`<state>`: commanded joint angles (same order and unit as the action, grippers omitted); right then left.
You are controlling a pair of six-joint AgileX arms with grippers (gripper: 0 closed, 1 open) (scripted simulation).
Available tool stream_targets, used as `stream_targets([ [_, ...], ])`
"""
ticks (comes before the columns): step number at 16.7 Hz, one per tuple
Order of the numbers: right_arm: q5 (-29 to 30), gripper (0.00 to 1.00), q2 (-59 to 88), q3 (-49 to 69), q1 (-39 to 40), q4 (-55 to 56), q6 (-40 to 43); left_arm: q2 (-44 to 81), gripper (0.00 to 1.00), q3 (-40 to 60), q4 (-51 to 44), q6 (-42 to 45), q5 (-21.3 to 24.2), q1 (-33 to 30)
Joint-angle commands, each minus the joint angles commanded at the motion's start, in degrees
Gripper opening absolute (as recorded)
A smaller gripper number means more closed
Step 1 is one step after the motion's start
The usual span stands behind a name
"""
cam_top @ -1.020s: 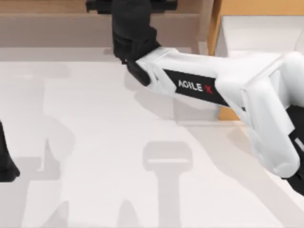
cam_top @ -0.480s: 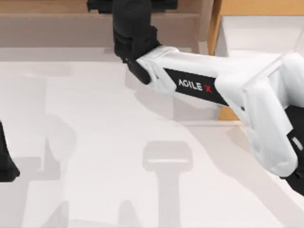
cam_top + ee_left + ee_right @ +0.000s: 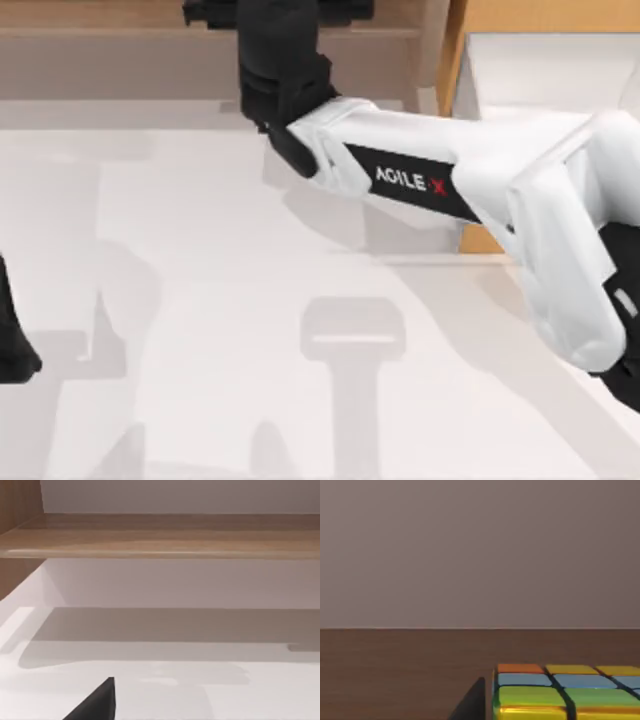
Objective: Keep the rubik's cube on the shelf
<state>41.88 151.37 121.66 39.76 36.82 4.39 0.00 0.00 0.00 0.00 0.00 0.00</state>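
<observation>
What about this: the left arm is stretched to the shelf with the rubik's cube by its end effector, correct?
No, that is the right arm, stretched to the shelf in the top view; the rubik's cube is by its end effector.

From above you see the right arm (image 3: 440, 180) reaching from the right edge diag. across the white tabletop (image 3: 200, 330) to the shelf (image 3: 120, 60) at the far edge, its black wrist over the shelf's recess. Left arm sits parked at the left edge (image 3: 12, 340). An orange-wood drawer (image 3: 480, 240) lies under the right arm, just right of the shelf.
</observation>
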Motion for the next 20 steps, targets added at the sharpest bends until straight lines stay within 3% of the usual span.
stream_targets([
  [2,0.0,0.98,0.0,0.0,0.0,0.0,0.0,0.0,1.0,0.0,0.0,0.0,0.0,0.0],
  [3,0.0,1.0,0.0,0.0,0.0,0.0,0.0,0.0,1.0,0.0,0.0,0.0,0.0,0.0],
  [13,-0.08,1.0,-0.24,-0.53,0.23,0.44,0.55,0.0,1.0,0.0,0.0,0.0,0.0,0.0],
  [20,-3.59,1.0,-8.54,-18.22,1.05,14.3,17.41,0.0,1.0,0.0,0.0,0.0,0.0,0.0],
])
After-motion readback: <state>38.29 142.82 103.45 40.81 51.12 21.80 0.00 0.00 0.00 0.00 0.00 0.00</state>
